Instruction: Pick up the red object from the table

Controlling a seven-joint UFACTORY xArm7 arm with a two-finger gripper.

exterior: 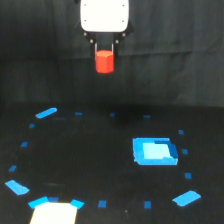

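the gripper (105, 50) has its fingers clenched on the red object (105, 62), well above the surface (100, 160) and its blue patch (154, 151). the lift looks done; i'd hold the squeeze steady and avoid jerks.

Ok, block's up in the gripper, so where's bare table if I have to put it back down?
The widest bare stretch of table is the middle, bordered by the ring of small tape marks and the big blue patch on the exterior view's right. The near edge is busier: blue patches and a white sheet. The red block hangs in the gripper above the far side.
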